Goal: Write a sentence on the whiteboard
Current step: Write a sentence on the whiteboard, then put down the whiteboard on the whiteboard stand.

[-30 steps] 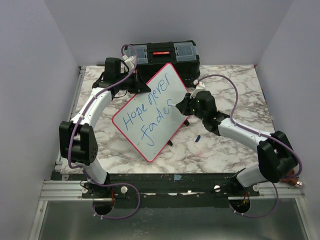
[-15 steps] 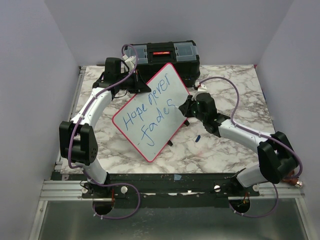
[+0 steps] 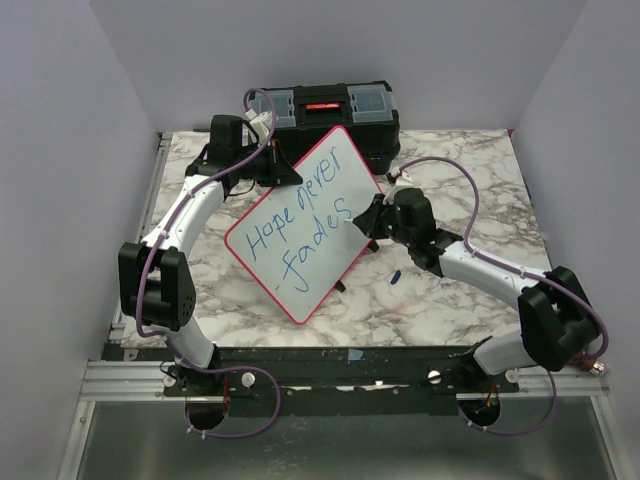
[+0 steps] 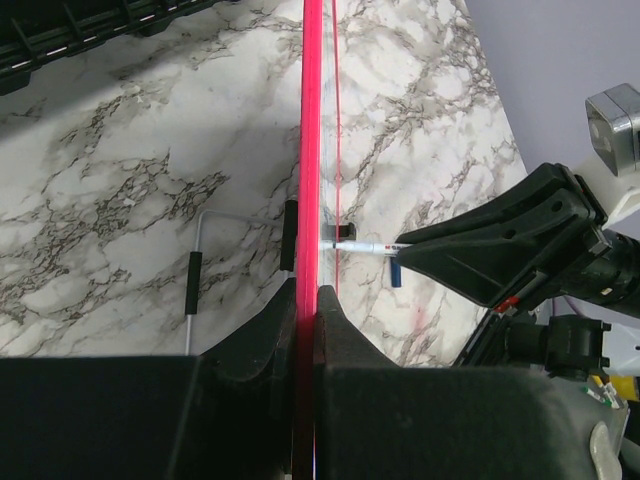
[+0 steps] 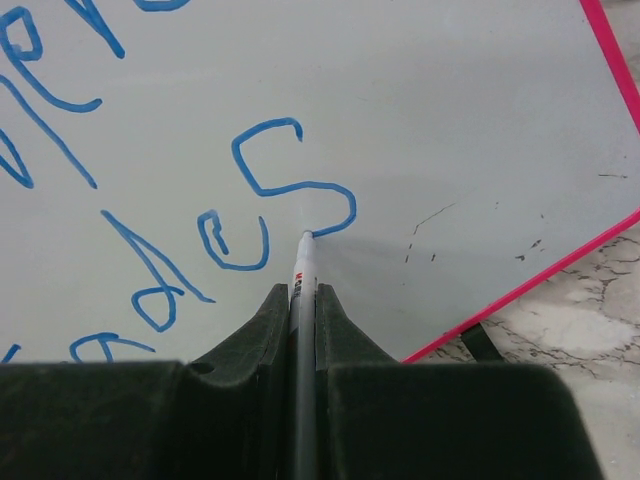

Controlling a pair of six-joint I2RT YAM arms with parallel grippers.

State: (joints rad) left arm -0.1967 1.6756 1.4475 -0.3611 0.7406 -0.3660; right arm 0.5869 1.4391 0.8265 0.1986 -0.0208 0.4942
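Observation:
The whiteboard [image 3: 300, 225], white with a red-pink frame, stands tilted in mid-table and reads "Hope never fades" in blue. My left gripper [image 3: 272, 165] is shut on its upper left edge; in the left wrist view the red frame [image 4: 309, 180] runs straight up from between the jaws. My right gripper [image 3: 368, 216] is shut on a white marker [image 5: 303, 275], whose tip touches the board [image 5: 450, 110] at the tail of the final "s". From the left wrist the marker [image 4: 362, 246] shows meeting the board's face.
A black toolbox [image 3: 325, 108] sits behind the board at the table's far edge. A small blue marker cap [image 3: 395, 276] lies on the marble to the right of the board. The board's wire stand [image 4: 195, 275] rests on the table behind it.
The right gripper has drawn the marker along the last letter, completing the "s" of "fades". The left arm and the board have held still.

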